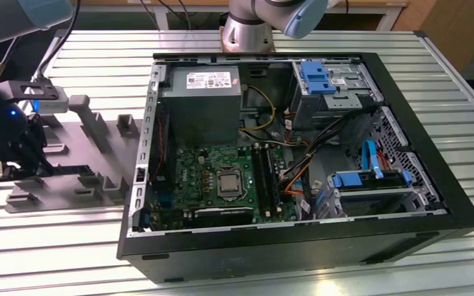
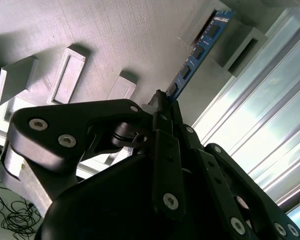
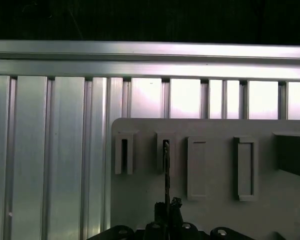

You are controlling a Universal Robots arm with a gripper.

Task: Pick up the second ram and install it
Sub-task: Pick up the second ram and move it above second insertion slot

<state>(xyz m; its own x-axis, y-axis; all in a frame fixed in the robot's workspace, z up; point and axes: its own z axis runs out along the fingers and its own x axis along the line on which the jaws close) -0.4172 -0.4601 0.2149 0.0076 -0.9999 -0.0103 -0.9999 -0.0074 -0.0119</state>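
The second ram is a blue board with black chips, standing on edge on the grey holder. Its far end sits in a slot of that holder. In the first wrist view the ram shows edge-on as a thin dark line running into a slot. My gripper is shut on the near end of the stick, its black fingers pressed on both faces. In the exterior view the gripper hangs low over the grey holder at the exterior view's left, and the ram shows as a dark strip sticking out to the right from the fingers.
An open black computer case lies on the slatted aluminium table to the exterior view's right of the holder. Inside are a green motherboard with long black sockets, a grey power supply, cables and blue drive brackets. The holder has raised blocks.
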